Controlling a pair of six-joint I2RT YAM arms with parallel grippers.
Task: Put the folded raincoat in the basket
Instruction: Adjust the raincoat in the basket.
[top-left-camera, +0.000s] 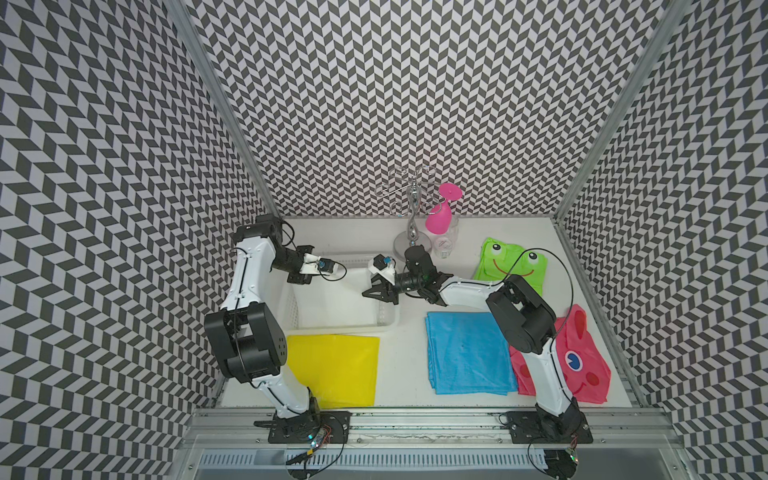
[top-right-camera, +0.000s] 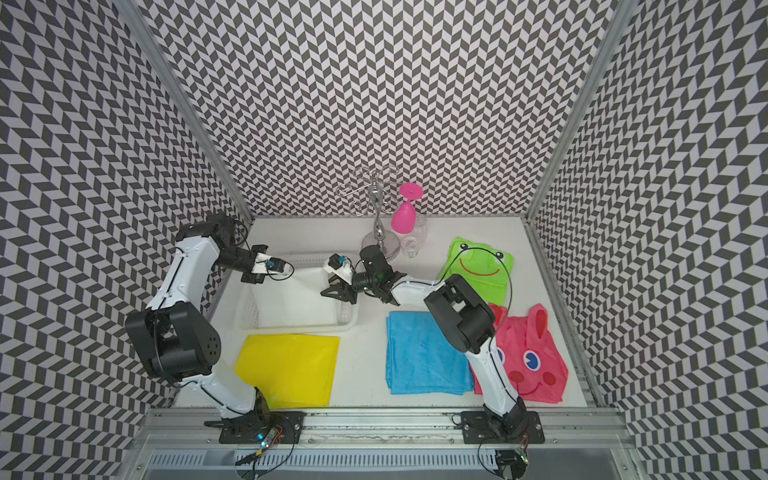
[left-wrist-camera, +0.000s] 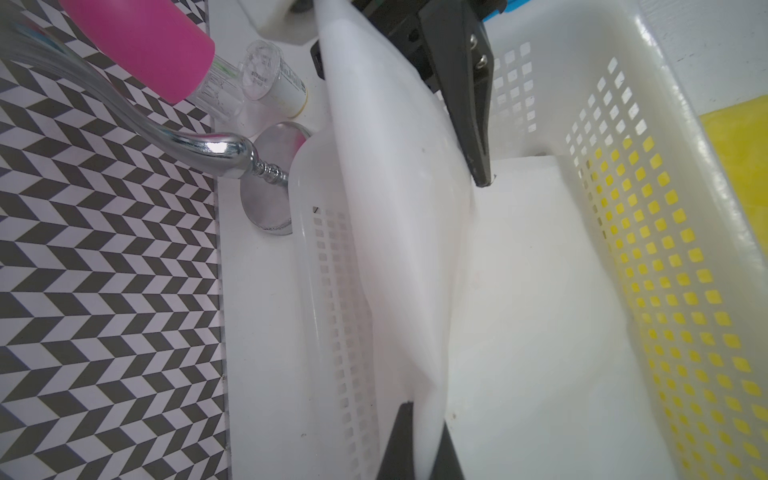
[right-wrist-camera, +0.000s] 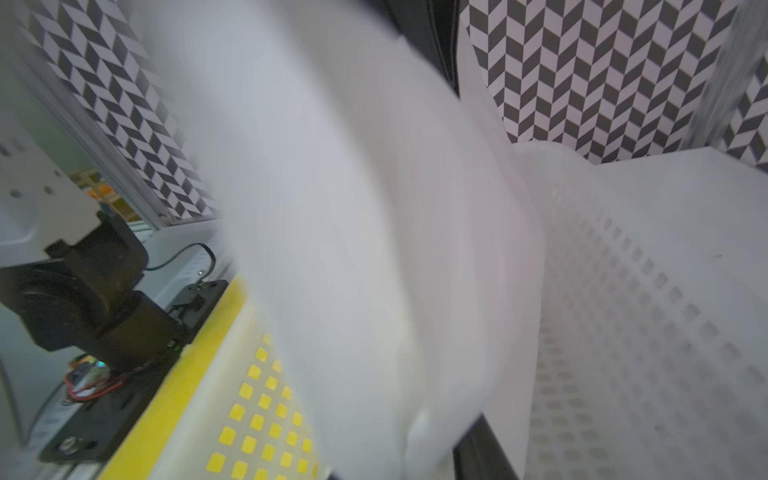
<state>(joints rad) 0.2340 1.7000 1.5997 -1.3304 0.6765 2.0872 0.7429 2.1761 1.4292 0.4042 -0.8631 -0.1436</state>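
A white folded raincoat (top-left-camera: 332, 299) (top-right-camera: 291, 299) lies in the white perforated basket (top-left-camera: 386, 322) (top-right-camera: 349, 322) at the middle left of the table. In the left wrist view its far edge (left-wrist-camera: 395, 208) is lifted into a ridge along the basket wall (left-wrist-camera: 665, 208). At one end of that ridge my left gripper (top-left-camera: 300, 266) (left-wrist-camera: 424, 415) is shut on it. My right gripper (top-left-camera: 368, 293) (top-right-camera: 326, 293) is closing on the other end, one finger (left-wrist-camera: 473, 124) beside the sheet. The blurred raincoat (right-wrist-camera: 353, 249) fills the right wrist view, where little of my fingers shows.
Folded raincoats lie around the basket: yellow (top-left-camera: 336, 370) in front, blue (top-left-camera: 469, 353) to its right, green frog (top-left-camera: 507, 266) and pink (top-left-camera: 582, 361) at the far right. Behind the basket stand a chrome glass rack (top-left-camera: 411, 208), a hanging pink glass (top-left-camera: 440, 216) and a clear glass (top-left-camera: 446, 243).
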